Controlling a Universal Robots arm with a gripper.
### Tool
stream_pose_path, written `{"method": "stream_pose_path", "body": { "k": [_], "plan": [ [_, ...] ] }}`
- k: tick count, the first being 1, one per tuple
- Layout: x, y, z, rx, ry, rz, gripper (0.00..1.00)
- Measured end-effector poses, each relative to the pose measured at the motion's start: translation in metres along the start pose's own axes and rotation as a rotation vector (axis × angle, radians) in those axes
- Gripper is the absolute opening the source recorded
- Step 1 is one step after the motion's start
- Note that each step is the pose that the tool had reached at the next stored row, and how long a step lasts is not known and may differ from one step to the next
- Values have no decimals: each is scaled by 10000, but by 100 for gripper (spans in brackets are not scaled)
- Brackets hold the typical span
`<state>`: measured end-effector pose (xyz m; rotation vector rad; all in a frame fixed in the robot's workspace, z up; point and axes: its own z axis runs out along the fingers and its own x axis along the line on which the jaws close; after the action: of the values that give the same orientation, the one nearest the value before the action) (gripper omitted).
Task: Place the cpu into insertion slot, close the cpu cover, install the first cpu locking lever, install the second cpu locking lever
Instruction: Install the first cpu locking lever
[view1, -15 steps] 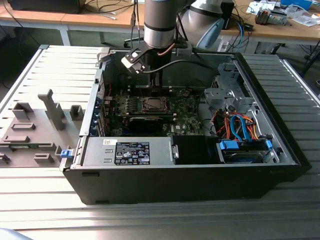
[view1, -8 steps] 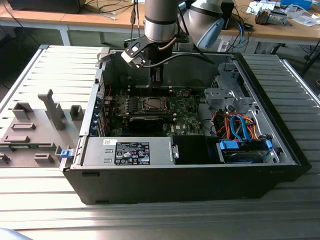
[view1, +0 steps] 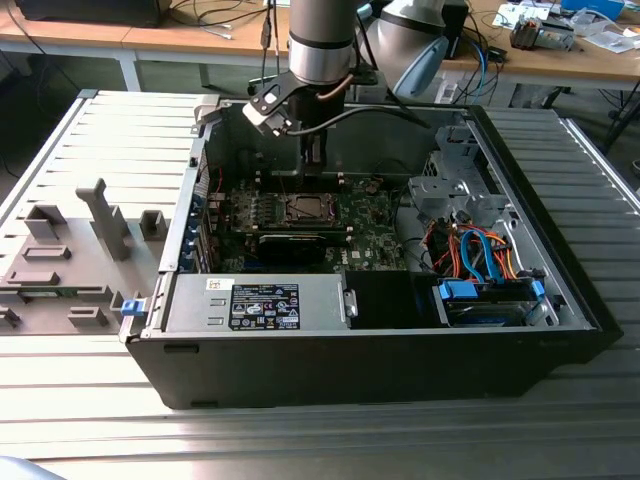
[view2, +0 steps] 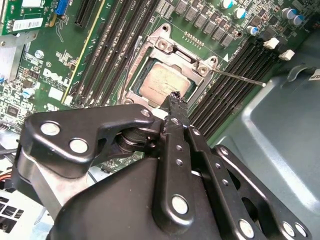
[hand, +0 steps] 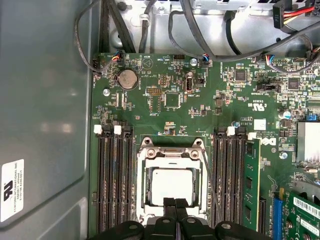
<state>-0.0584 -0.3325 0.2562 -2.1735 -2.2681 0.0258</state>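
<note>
The gripper (hand: 175, 204) is seen with its jaws together; the two black fingertips (hand: 170, 206) are pressed side by side with only a thin seam between them, and nothing is held. In the second wrist view the tip of the gripper (view2: 174, 102) is placed at the edge of the cpu cover (view2: 172, 47), just beside the cpu (view2: 161, 82); whether the metal is actually touched cannot be told.

The cpu (hand: 172, 184) is seated flat in the insertion slot (view1: 306, 208), its pale metal top shown through the square window of the cpu cover (hand: 172, 154); the cover is laid down around it. A thin locking lever (view2: 240, 78) is angled out from a corner of the cover, across the memory slots (hand: 112, 185).

In the exterior view the gripper (view1: 314, 168) is lowered into the open computer case (view1: 380, 370), directly above the slot; within the case the green motherboard (hand: 165, 85) is mounted; a grey power supply (view1: 255, 305) is set along the near wall, and orange and blue cables (view1: 470, 250) are bundled toward the exterior view's right.
</note>
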Motion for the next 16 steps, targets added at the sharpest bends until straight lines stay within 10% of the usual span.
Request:
{"method": "stream_pose_path", "body": {
  "k": [16],
  "plan": [
    [0, 0, 0, -13, -23, -1144, 11]
  ]
}}
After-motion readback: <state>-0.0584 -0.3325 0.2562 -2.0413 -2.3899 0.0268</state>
